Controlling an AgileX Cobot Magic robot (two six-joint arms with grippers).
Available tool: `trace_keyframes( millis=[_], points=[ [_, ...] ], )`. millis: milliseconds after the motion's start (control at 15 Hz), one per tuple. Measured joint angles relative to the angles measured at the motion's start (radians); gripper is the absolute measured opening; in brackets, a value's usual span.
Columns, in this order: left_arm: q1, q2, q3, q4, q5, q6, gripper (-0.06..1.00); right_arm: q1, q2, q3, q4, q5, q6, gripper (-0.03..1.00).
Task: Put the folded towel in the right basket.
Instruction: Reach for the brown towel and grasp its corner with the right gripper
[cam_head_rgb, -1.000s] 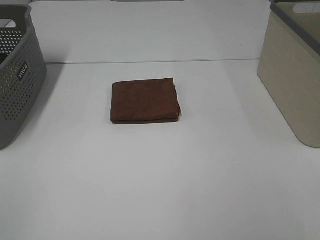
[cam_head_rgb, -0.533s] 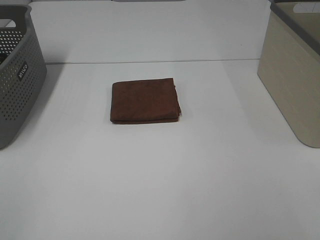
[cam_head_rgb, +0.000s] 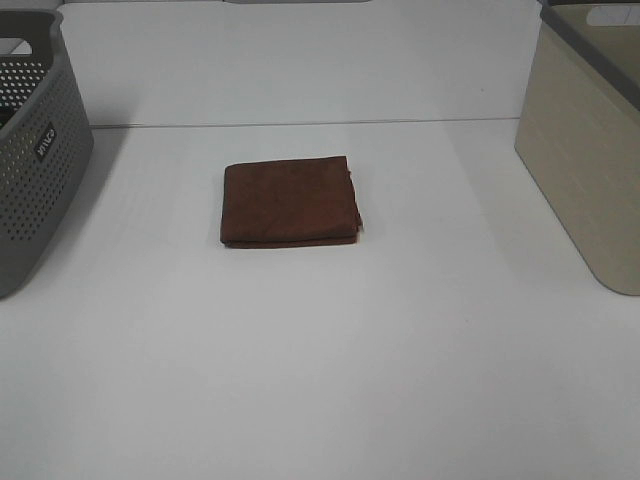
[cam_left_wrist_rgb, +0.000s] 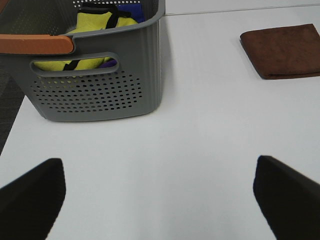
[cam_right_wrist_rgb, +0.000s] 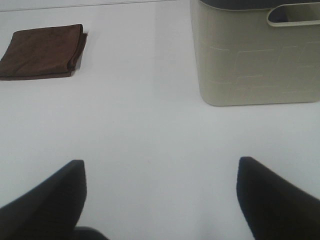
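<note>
Counting two claws nearest, both dark. Seeing the left claw (cam_left_wrist_rgb: 159, 161) spread wide above the white worktop (cam_left_wrist_rgb: 200, 130), gripping nothing. Seeing the right claw (cam_right_wrist_rgb: 160, 161) parted just as wide over the same smooth surface, also gripping nothing.

Finding one folded towel (cam_head_rgb: 290, 202) farther out, lying flat on the worktop around the middle of the high view, well apart from both claws. Noting a dark reddish-brown colour, a soft, matte, short-napped cloth and a roughly square outline. Noting stacked layers showing along the near edge and the 3 o'clock edge.

Counting two baskets at the sides, reaching farthest back. Placing the right basket (cam_head_rgb: 585, 170) at 3 o'clock from the towel, well apart. Noting beige, smooth, solid walls with faint raised shapes, rounded corners, a darker grey rim and an oblong handle slot. Placing the grey basket (cam_head_rgb: 35, 170) at 9 o'clock. Noting hard plastic pierced by rows of small round holes, plus a small label. Glimpsing inside it a yellow item (cam_left_wrist_rgb: 97, 20) with black trim and a blue item (cam_left_wrist_rgb: 139, 11) beside it.
</note>
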Motion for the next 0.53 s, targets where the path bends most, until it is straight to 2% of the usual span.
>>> trace_keyframes(
  millis=[333, 533],
  points=[
    [0.000, 0.000, 0.000, 0.000, 0.000, 0.000, 0.97, 0.000, 0.328, -0.104, 0.009, -0.282, 0.000, 0.77],
    [0.000, 0.000, 0.000, 0.000, 0.000, 0.000, 0.97, 0.000, 0.591, -0.219, 0.085, -0.343, -0.035, 0.77]
  ],
)
